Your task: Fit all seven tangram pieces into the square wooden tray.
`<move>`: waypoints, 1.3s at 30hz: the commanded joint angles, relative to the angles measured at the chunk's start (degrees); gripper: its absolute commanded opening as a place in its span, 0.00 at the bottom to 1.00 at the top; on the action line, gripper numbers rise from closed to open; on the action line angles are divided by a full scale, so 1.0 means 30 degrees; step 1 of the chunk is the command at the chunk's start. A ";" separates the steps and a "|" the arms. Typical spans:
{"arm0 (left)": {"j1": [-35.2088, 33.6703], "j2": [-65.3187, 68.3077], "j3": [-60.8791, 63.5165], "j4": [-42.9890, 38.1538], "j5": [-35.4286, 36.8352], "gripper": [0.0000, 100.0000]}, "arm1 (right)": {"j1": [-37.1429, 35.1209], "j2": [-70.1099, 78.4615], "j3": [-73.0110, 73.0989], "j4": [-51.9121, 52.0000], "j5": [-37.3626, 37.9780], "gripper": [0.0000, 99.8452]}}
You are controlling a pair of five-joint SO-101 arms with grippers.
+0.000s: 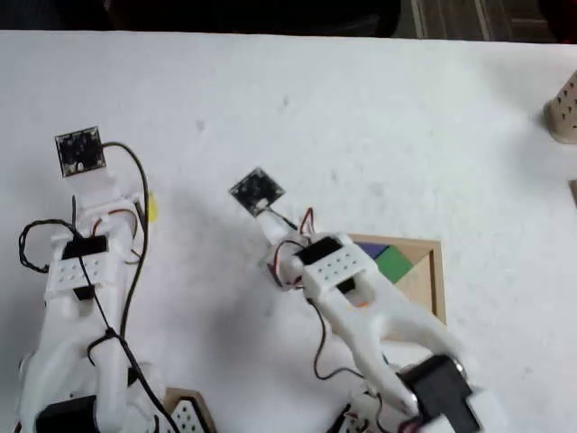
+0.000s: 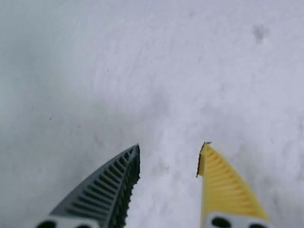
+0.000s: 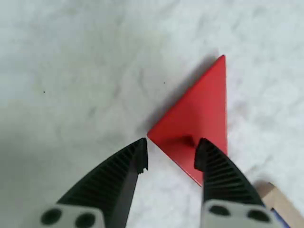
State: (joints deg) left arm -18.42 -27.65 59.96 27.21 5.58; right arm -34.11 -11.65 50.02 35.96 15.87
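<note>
Care pays: the red triangle point(image 3: 199, 114) looks thin, stiff, slick; your right gripper point(image 3: 171, 152), jaws parted, should pinch across its edges near the corner.

A: Table cover point(image 1: 361, 117)?
B: White, matt, rough and nubbly. Cloth or felt, can't tell which.
A: Tray point(image 1: 439, 280), lower right of the high view?
B: Pale bare wood, matt. Green piece point(image 1: 393, 262) in it: flat colour, no shine.
A: Red triangle point(image 3: 197, 126)?
B: Smooth, even coat, faint sheen. Painted wood or plastic, can't tell.
A: Grippers?
B: Ribbed matt plastic. Left gripper point(image 2: 171, 145): one side yellow, one dark grey. Right gripper point(image 3: 171, 142): both dark. Arm housings point(image 1: 379, 311): white matt plastic.
</note>
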 commanded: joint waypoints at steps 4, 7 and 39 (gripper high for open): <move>-0.0103 0.0073 -0.1084 0.0000 0.0176 0.23 | -0.0161 0.3648 -0.3956 0.1480 0.0733 0.16; -0.0103 0.0073 -0.1084 0.0000 0.0176 0.23 | -0.0308 0.4557 -0.5099 0.3179 0.2432 0.17; -0.0103 0.0044 -0.1084 0.0381 0.0147 0.23 | 0.2418 0.9890 -1.1927 0.7516 0.7267 0.25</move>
State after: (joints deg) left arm -18.42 -27.65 59.96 27.91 5.58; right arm -28.22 15.87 17.23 56.09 36.79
